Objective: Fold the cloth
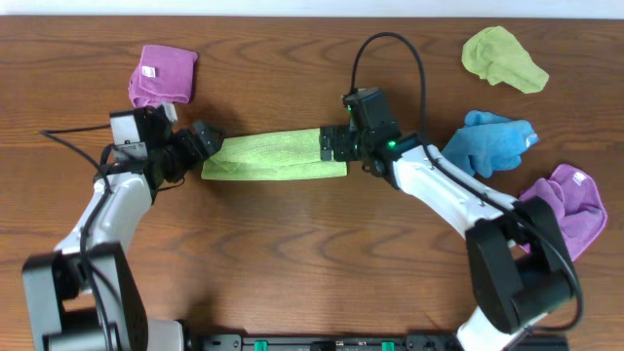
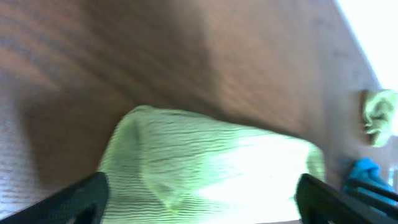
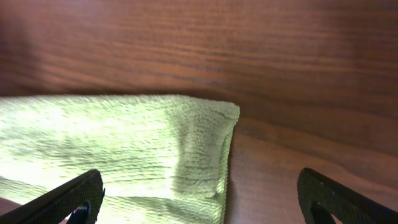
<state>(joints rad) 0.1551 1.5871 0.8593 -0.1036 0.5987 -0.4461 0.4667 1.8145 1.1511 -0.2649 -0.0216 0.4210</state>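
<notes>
A lime green cloth (image 1: pixel 275 156) lies folded into a long narrow strip in the middle of the table. My left gripper (image 1: pixel 207 140) is open at the strip's left end; in the left wrist view the cloth (image 2: pixel 205 162) fills the space between its spread fingers (image 2: pixel 202 199). My right gripper (image 1: pixel 334 144) is open at the strip's right end; in the right wrist view the cloth's corner (image 3: pixel 155 149) lies between its spread fingers (image 3: pixel 202 199), over cloth and bare wood. Neither gripper holds the cloth.
A magenta cloth (image 1: pixel 162 75) lies folded at the back left. A light green cloth (image 1: pixel 502 58) lies at the back right, a blue cloth (image 1: pixel 490 139) right of my right arm, and a purple cloth (image 1: pixel 569 207) at the right edge.
</notes>
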